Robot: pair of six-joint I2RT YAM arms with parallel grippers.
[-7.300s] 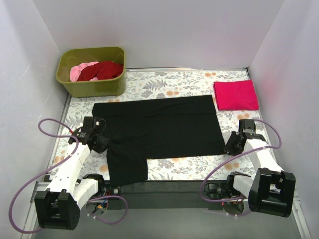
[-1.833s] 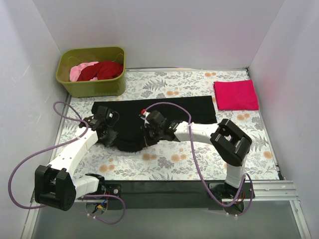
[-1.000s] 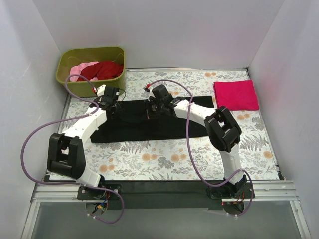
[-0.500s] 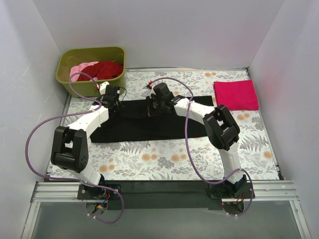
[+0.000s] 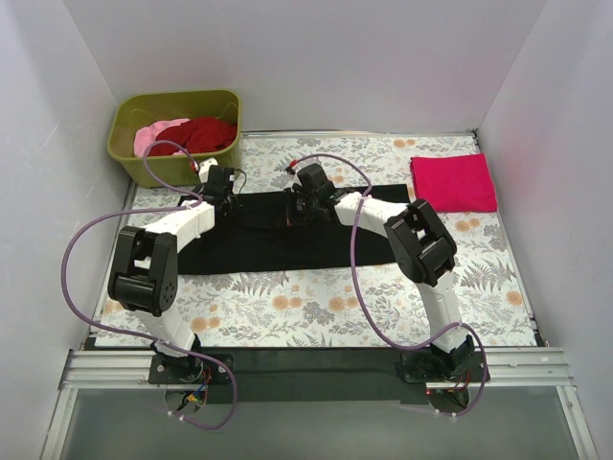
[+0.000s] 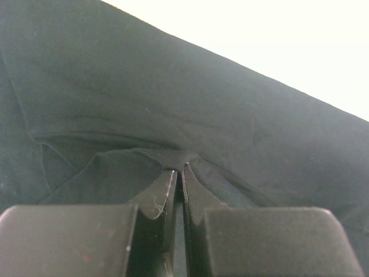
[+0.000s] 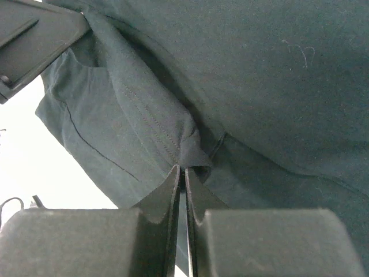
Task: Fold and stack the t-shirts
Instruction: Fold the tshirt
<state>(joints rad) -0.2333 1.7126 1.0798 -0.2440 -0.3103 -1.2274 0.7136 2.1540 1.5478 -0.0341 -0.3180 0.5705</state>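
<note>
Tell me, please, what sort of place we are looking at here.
Probably a lab test cell for folding laundry: plain white panels box it in, two robot arms are bolted at the near edge, and a black t-shirt lies on floral cloth.

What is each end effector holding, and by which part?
Both grip the black cotton t-shirt: left end effector pinches a fabric edge, right end effector a stitched hem.

This is a robot test cell in a lab. Plain white panels box in the floral-clothed tabletop on three sides. A left arm and a right arm are bolted to an aluminium rail at its near edge, and purple cables loop loosely from them.
</note>
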